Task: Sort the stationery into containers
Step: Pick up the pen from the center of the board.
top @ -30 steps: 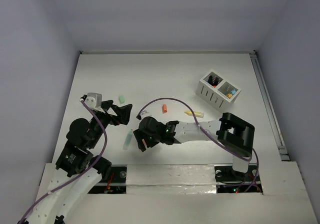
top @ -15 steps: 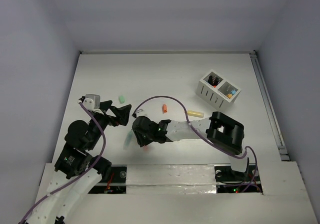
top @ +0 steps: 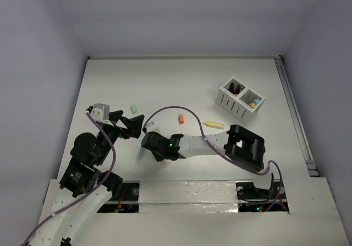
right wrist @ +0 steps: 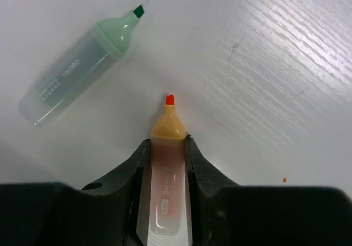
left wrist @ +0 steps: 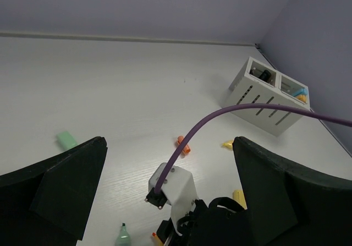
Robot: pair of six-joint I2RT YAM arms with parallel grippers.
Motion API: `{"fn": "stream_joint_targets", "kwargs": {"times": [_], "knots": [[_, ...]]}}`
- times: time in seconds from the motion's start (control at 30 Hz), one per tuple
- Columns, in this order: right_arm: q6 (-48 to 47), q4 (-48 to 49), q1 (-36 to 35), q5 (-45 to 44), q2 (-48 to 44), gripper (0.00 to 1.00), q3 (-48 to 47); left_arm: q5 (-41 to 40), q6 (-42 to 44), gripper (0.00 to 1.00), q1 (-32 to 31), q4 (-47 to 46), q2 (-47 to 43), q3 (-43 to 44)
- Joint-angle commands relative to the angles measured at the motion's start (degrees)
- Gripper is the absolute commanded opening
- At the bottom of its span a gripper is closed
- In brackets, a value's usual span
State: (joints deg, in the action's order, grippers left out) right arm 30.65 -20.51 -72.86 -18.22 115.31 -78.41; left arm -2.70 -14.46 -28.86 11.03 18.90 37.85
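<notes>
Right gripper (right wrist: 166, 142) low over table (top: 165, 81), lower centre-left of top view. Fingers (right wrist: 201, 169) pinching orange highlighter (right wrist: 166, 169) by barrel, uncapped tip pointing away from wrist. Mint highlighter (right wrist: 77, 70) lying near, upper left of wrist frame, uncapped, apart from fingers. Left gripper (top: 125, 119) left of centre, fingers (left wrist: 66, 174) spread wide. White slotted box (top: 241, 99) right of centre, well apart, dark items in left compartment, blue and orange in right. Loose on table: mint cap (top: 133, 108), orange cap (top: 181, 119), yellow marker (top: 213, 125).
</notes>
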Motion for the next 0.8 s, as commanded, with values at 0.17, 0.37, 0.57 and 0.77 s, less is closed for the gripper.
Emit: {"fn": "stream_joint_targets", "kwargs": {"times": [0.17, 0.37, 0.57, 0.77], "knots": [[2.1, -3.3, 0.3, -8.5, -4.3, 0.12, 3.3, 2.0, -0.9, 0.98, 0.0, -2.3, 0.3, 1.2], [2.0, 10.2, 8.4, -5.5, -16.1, 0.08, 11.3, 5.5, -2.3, 0.93, 0.0, -3.3, 1.6, 0.3], [0.0, 22.9, 14.1, -6.1, -25.1, 0.07, 12.5, 12.3, -2.2, 0.89, 0.0, -4.0, 6.0, -0.1], [-0.9, 32.6, 14.6, -4.5, -26.2, 0.07, 8.1, 16.1, -1.7, 0.83, 0.0, -4.5, 9.9, -0.2]]}}
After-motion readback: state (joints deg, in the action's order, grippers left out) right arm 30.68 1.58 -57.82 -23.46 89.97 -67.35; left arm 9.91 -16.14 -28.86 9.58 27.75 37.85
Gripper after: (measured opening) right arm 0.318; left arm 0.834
